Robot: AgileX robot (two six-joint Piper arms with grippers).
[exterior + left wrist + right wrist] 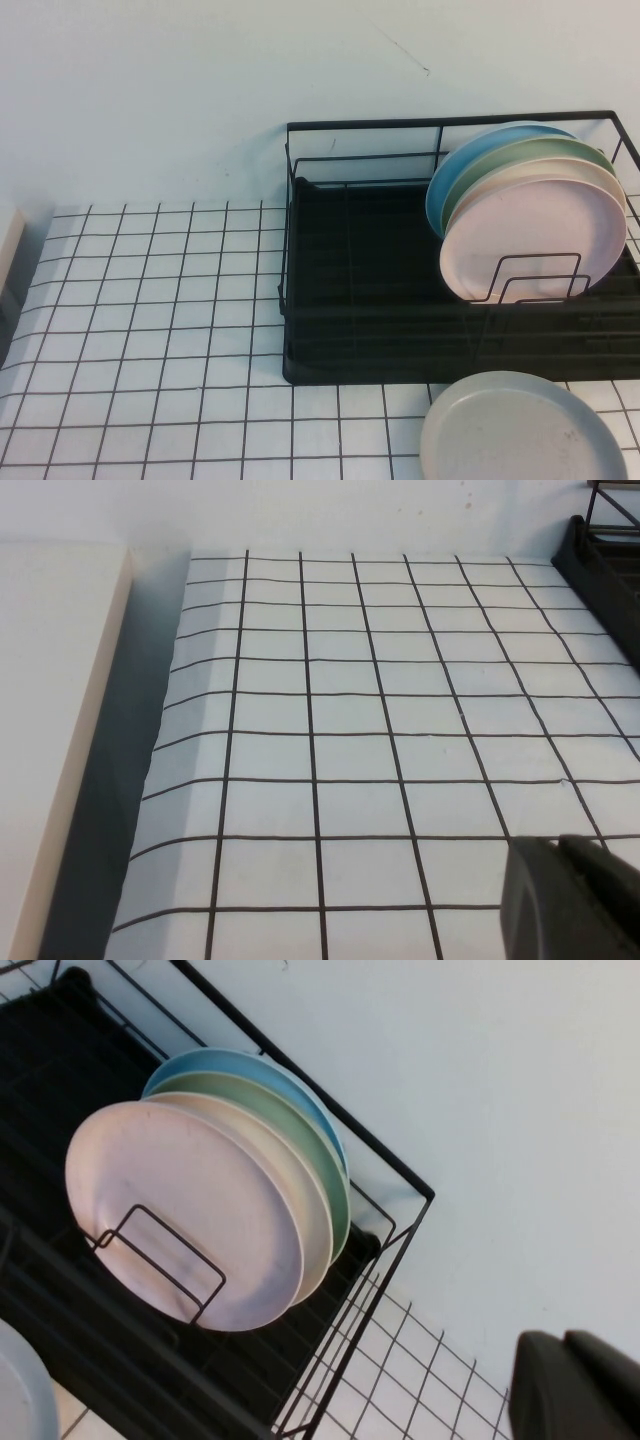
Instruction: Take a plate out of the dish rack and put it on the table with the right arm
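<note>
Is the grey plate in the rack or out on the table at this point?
Out. The grey plate lies flat on the table in front of the dish rack. Neither gripper touches it.

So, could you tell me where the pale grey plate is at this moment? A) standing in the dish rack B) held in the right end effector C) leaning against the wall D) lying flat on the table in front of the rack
D: the grey plate lies flat on the table, in front of the dish rack, with neither end effector on it.
</note>
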